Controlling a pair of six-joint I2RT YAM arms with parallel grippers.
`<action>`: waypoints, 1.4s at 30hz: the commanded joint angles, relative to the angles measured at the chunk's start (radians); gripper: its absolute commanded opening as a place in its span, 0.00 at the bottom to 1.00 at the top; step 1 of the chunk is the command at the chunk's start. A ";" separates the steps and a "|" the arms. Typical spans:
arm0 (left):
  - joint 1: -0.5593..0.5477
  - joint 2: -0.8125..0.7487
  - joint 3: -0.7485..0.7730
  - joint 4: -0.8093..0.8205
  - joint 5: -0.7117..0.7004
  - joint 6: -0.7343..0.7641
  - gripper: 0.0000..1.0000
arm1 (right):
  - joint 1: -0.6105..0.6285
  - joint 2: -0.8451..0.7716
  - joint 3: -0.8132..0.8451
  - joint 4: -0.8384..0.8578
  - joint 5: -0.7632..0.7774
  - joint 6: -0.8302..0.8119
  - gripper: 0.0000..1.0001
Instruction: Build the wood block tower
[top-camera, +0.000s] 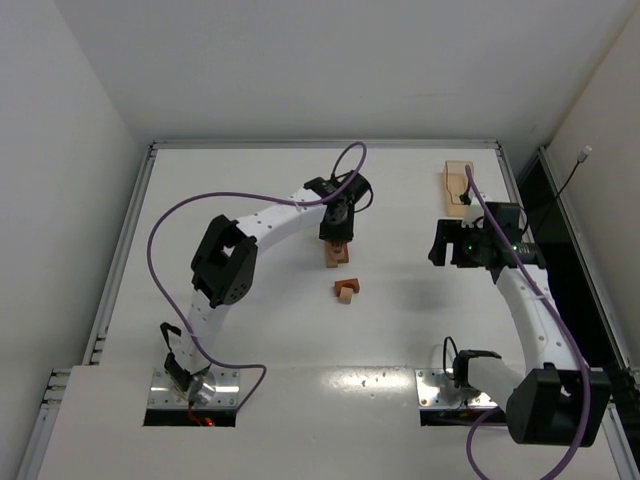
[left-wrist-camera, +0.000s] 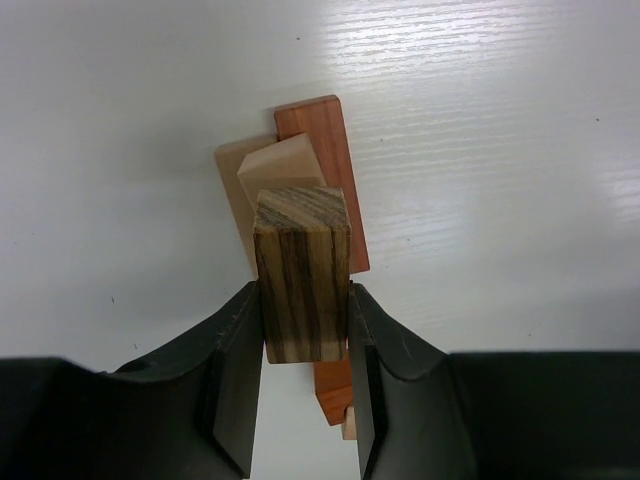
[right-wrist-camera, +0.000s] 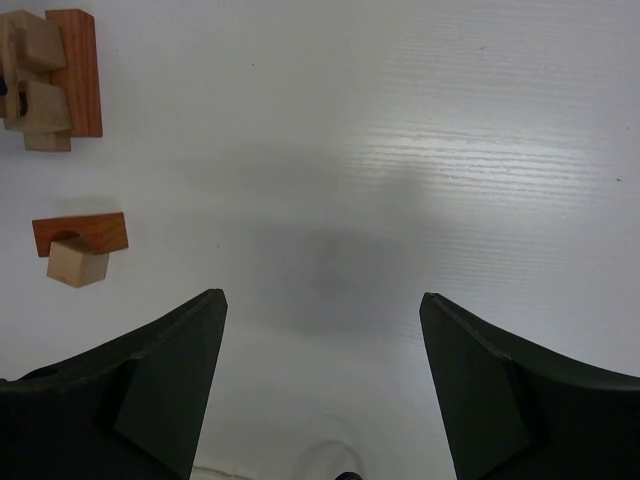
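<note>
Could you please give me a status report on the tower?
Left gripper shut on striped dark-grained wooden block, above low stack of tan and reddish-brown wooden blocks. Right gripper open, empty. Reddish-brown wooden arch, tan wooden cube loose nearby.

Tower (top-camera: 335, 257) mid-table (top-camera: 250, 330); block (left-wrist-camera: 300, 275) in left hand (top-camera: 338, 238) right over it. Arch (top-camera: 348, 285) with cube (top-camera: 345, 296) touching, near tower's 5 o'clock. Right hand (top-camera: 437, 243) at 3 o'clock, tray (top-camera: 457, 185) at 2, well apart.
</note>
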 joint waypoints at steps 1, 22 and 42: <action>0.017 -0.001 0.012 0.013 0.013 -0.019 0.00 | -0.004 0.011 -0.001 0.037 -0.024 0.014 0.75; 0.036 0.017 0.012 0.022 0.059 -0.008 0.10 | -0.004 0.049 0.017 0.066 -0.033 0.014 0.75; 0.045 -0.004 0.015 0.042 0.008 0.024 0.87 | -0.004 0.049 0.008 0.066 -0.042 0.024 0.74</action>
